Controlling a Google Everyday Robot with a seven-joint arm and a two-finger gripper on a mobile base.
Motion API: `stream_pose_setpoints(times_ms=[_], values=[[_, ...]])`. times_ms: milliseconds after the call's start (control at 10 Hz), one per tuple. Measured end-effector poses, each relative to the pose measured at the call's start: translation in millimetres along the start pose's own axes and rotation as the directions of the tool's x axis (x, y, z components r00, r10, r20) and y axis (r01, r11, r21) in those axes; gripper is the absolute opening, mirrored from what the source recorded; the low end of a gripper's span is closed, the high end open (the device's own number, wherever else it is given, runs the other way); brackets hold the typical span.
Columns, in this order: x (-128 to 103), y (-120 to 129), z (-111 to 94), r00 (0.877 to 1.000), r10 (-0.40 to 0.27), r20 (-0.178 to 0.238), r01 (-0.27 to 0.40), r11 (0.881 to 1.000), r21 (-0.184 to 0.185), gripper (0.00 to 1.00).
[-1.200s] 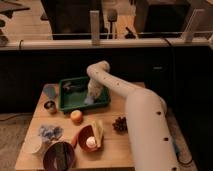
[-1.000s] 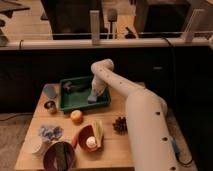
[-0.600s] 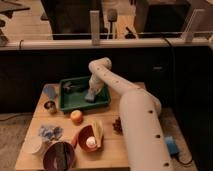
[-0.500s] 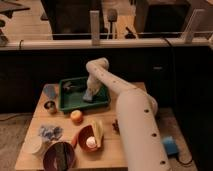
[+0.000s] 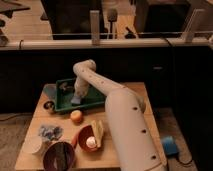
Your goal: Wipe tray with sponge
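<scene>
A green tray [image 5: 65, 104] sits at the back left of the wooden table. My white arm reaches from the lower right up and over into it. My gripper [image 5: 77, 98] points down inside the tray, at its middle, pressed on a pale blue sponge [image 5: 75, 101] that lies on the tray floor. The arm's wrist hides the top of the sponge.
An orange fruit [image 5: 76, 116] lies just in front of the tray. A red bowl [image 5: 86, 139] with a white ball and a banana, a dark bowl [image 5: 58, 156], a white cup [image 5: 35, 147] and a crumpled blue wrapper [image 5: 49, 132] sit nearer. A small dark dish [image 5: 49, 105] is left of the tray.
The gripper has slid left across the tray floor with the sponge, from the tray's right part to its middle. The arm has swung left too.
</scene>
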Motion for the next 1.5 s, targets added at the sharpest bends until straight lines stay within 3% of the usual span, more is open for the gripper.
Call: stream_pose_setpoints(times_ms=[300, 500, 800, 1100, 1500], values=[[-27.6, 12.4, -11.3, 0.998, -0.056, 0.008, 0.056, 0.998, 0.005, 0.0], [-39.4, 29.0, -17.8, 0.998, -0.061, 0.008, 0.061, 0.998, -0.015, 0.0], [-25.8, 82.8, -35.5, 0.998, 0.049, -0.045, -0.05, 0.998, -0.024, 0.0], [-4.3, 130.2, -50.5, 0.977, 0.188, -0.101, -0.188, 0.982, 0.012, 0.0], [8.9, 132.4, -51.8, 0.957, 0.257, -0.133, -0.253, 0.966, 0.048, 0.0]])
